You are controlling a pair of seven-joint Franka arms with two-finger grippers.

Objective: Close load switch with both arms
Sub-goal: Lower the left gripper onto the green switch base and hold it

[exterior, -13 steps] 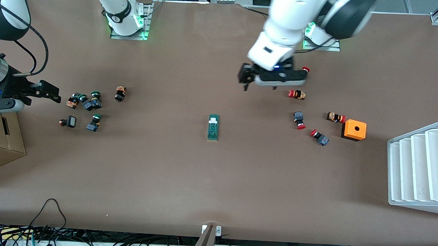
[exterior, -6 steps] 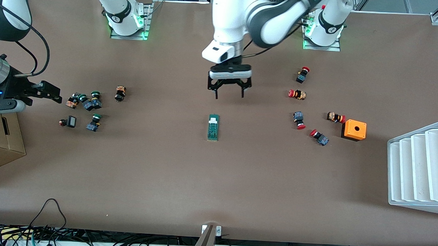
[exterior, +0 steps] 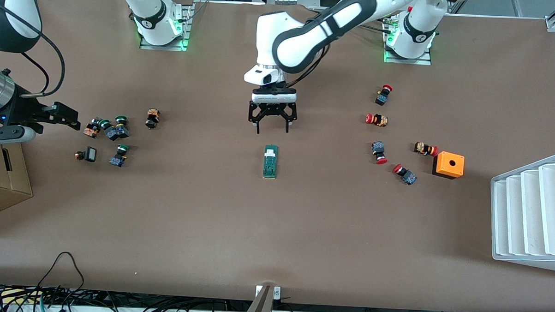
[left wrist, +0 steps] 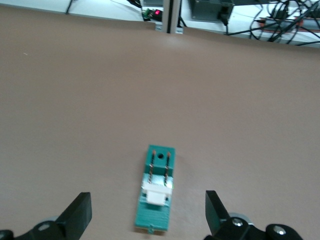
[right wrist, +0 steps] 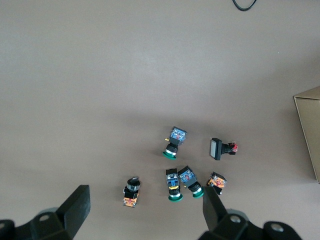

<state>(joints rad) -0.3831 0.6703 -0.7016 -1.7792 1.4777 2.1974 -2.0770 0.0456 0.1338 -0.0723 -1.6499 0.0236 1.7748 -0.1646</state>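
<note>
The load switch (exterior: 270, 161) is a narrow green block with a white sliding piece, lying flat at the table's middle. In the left wrist view it (left wrist: 157, 190) lies between the spread fingers. My left gripper (exterior: 272, 126) is open and empty, hanging over the table just on the robots' side of the switch, not touching it. My right gripper (exterior: 71, 120) is open and empty at the right arm's end of the table, beside the cluster of green-capped push buttons (exterior: 112, 131); that arm waits. The right wrist view shows those buttons (right wrist: 177, 180) below the gripper.
Several red-capped push buttons (exterior: 379, 152) and an orange box with a hole (exterior: 448, 164) lie toward the left arm's end. A white ridged tray (exterior: 531, 213) stands at that end. A cardboard box (exterior: 2, 178) sits at the right arm's end.
My left arm has swung from over the red-capped buttons toward the table's middle and lowered, and its gripper now hangs by the load switch. The right arm has barely moved.
</note>
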